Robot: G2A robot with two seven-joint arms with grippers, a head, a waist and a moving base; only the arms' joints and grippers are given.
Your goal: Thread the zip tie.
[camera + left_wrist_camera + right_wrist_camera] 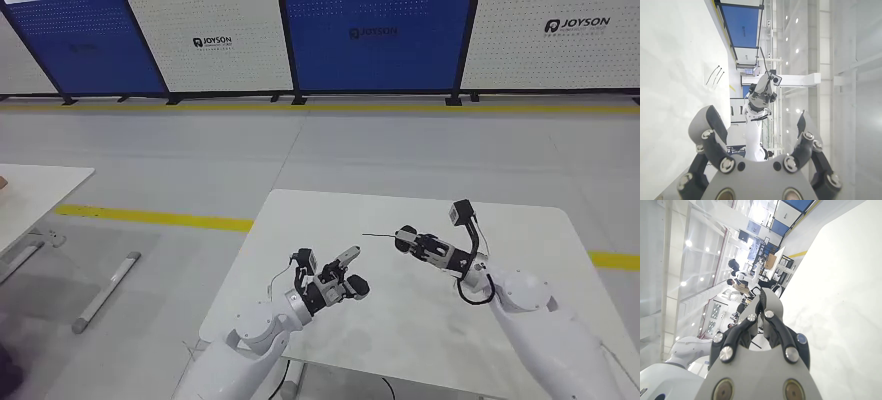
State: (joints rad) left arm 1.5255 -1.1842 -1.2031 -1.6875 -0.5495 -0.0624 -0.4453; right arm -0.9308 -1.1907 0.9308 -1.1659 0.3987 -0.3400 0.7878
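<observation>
**Counter** (pixel 300 215): white with rounded corners, in the middle of the top view.

**Right hand** (pixel 402 239): above the counter, a little toward 12 o'clock of its centre. Its arm comes in from 4 o'clock. The fingers are pressed together and pinch one end of the zip tie. The right wrist view shows the right hand (pixel 760 294) with its tips closed flat against each other.

**Zip tie** (pixel 380 237): thin and black, held in the air clear of the counter surface. Its free length runs out from the right hand toward 9 o'clock. In the left wrist view the zip tie (pixel 763 58) juts past the closed fingertips with a slight bend.

**Left hand** (pixel 352 272): above the counter at about 8 o'clock from the right hand. It is near the tie's free tip but not touching it. The fingers (pixel 716 123) are spread wide.

**Spare zip ties** (pixel 715 77): three black ties lying flat, side by side, on the counter, well apart from both hands.

**Panels** (pixel 375 45): blue and white, standing in a row at 12 o'clock beyond the counter.

**Floor line** (pixel 150 217): yellow, running across the grey floor at 9 o'clock of the counter.
</observation>
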